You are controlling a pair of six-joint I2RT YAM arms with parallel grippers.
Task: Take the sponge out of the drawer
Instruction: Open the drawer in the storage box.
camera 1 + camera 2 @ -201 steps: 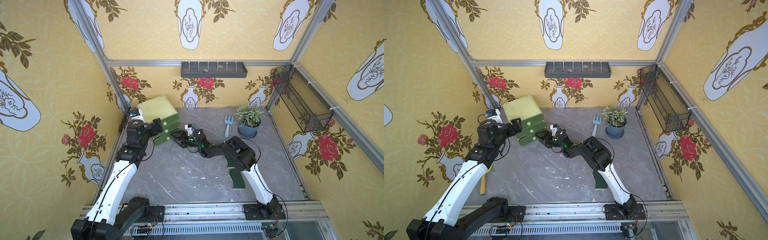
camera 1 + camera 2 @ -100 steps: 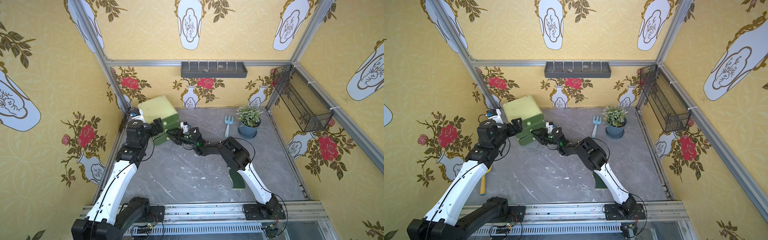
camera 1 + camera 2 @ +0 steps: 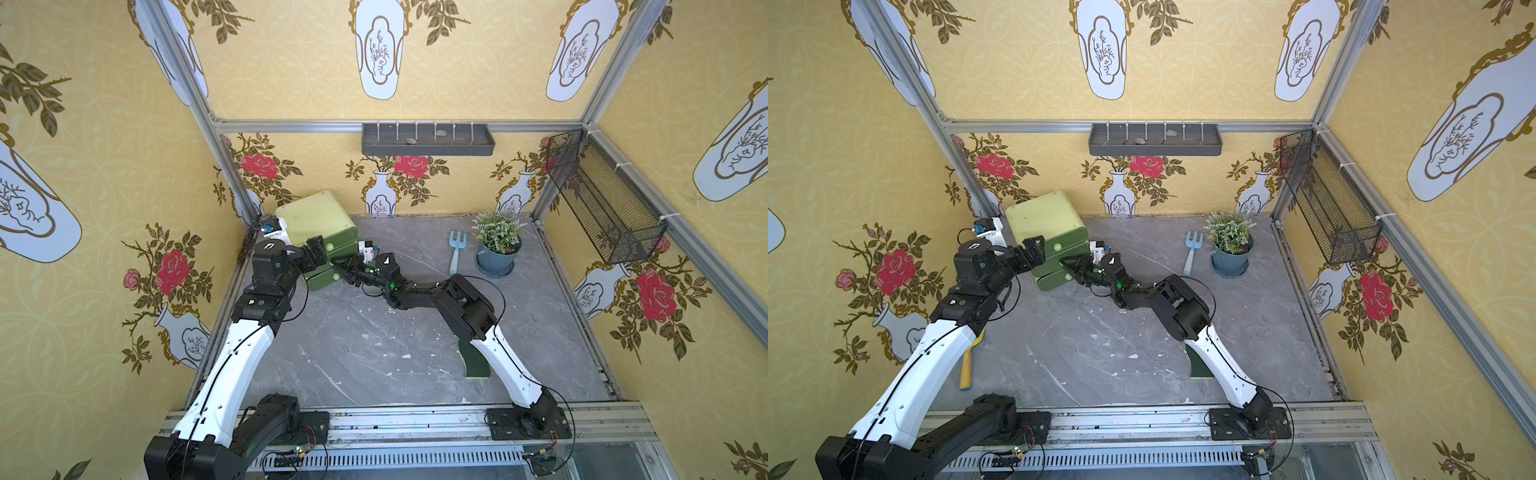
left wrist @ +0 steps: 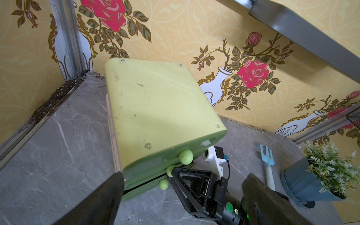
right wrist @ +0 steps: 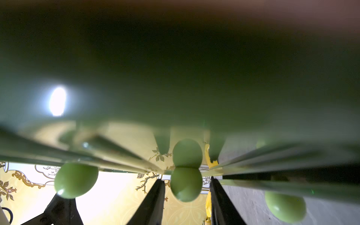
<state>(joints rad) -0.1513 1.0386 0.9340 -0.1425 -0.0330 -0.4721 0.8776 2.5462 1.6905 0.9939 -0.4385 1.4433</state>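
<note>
Sponge unseen, presumably inside the green drawer unit [image 3: 316, 216] in the back corner; left gripper [image 3: 318, 249] spread wide beside it; right gripper [image 3: 343, 268] jaws flank, without touching, the middle knob [image 5: 186, 185]: centre, pinch firmly, pull straight.

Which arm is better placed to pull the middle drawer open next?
Right. The right gripper has a finger on either side of the middle drawer's knob, just short of touching it. The left gripper hangs wide open beside the drawer unit, gripping nothing.
</note>
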